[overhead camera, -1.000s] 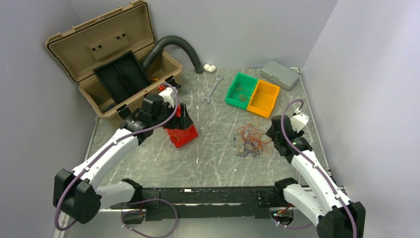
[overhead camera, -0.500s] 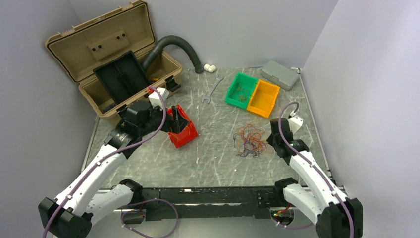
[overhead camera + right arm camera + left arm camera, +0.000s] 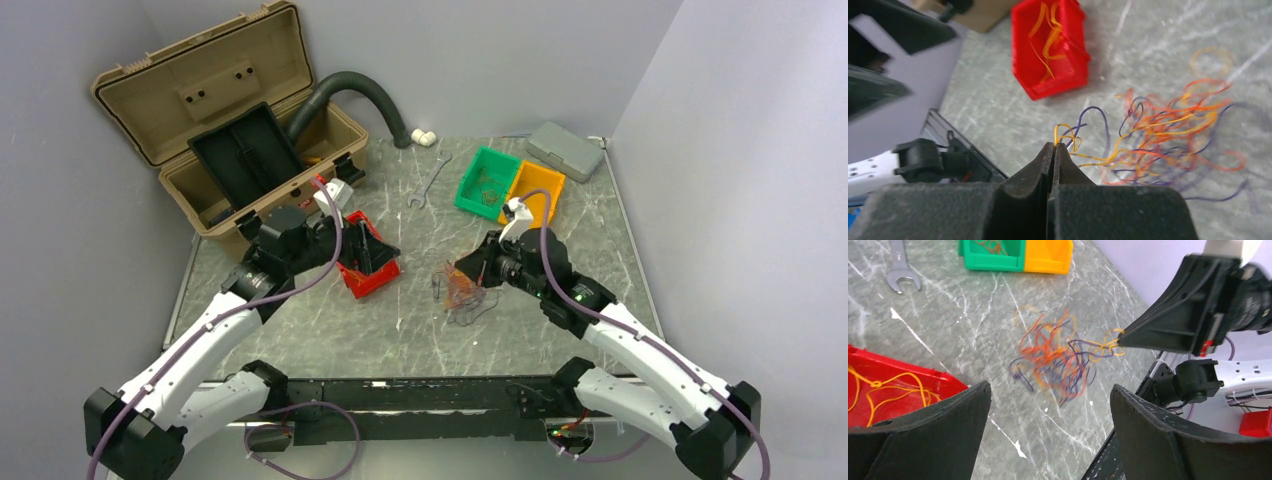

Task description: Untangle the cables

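On the counter (image 3: 400, 335), just beyond the arms' bases, the right hand (image 3: 458, 272) is pinched shut on a yellow loop at the edge of the cables (image 3: 463, 292). The tangle sits near the middle of the counter. Its gripped end is raised, and the rest trails off toward 3 o'clock in the right wrist view. Whether the bulk is resting on the surface or hanging is hard to tell through the blur.

The tangle is a loose, springy nest of thin orange, red, yellow and dark purple wires. They are looped through one another rather than knotted tight.

At 9 o'clock from it, the left hand (image 3: 368, 245) hovers over the red bin (image 3: 372, 282) with its fingers spread wide, holding nothing. A few yellow strands (image 3: 893, 390) lie in that bin.

This looks like the teasing-out step, with one strand caught but not freed. The next move probably needs a slow pull away from the clump, with the left hand pinning the rest.

Farther back are a green bin (image 3: 470, 195) and an orange bin (image 3: 530, 205) at 12 to 1 o'clock. A wrench (image 3: 428, 182) lies at 11, and a toolbox (image 3: 200, 90) stands open at 10.
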You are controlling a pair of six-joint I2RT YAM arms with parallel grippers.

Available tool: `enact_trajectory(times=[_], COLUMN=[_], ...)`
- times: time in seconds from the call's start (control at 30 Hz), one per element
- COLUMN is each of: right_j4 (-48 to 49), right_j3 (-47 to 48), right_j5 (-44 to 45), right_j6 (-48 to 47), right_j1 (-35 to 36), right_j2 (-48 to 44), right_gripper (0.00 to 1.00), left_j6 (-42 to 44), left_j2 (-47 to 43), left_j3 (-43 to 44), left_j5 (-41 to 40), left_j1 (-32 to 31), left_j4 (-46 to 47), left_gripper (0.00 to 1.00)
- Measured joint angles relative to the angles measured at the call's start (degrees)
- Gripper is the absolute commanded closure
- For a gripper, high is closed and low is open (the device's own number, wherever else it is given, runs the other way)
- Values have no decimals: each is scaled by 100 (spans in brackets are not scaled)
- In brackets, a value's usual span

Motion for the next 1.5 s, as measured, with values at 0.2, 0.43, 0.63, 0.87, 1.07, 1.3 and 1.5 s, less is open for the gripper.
enact_trajectory(times=[0.2, 0.43, 0.63, 0.87, 1.07, 1.3, 1.5], right_j4=[-2, -267, -369, -317, -221, -186, -103], right_j3=[330, 105, -105, -120, -131, -131, -107], right_j5=[422, 896, 1003, 970, 964, 1008, 1104], right_j6=[-28, -52, -155, -514, -717, -721, -699], right_j1=[85, 83, 83, 83, 83, 83, 83], right_j2=[-396, -608, -555, -450, -531, -688, -763], right_gripper=[100, 100, 100, 100, 100, 100, 100], left_j6=[-20, 9, 44, 291, 479, 428, 501], left_j2=[468, 1113, 1620, 2243, 2476, 2855, 3694], left_j3=[68, 199, 232, 306, 350, 310, 369], left_j5=[46, 15, -57, -238, -275, -114, -107], left_j1=[-313, -743, -951, -1126, -1137, -1137, -1156], left_j4=[264, 595, 907, 1021, 1290, 2100, 2430], left_gripper=[8, 6, 5, 5, 6, 8, 15])
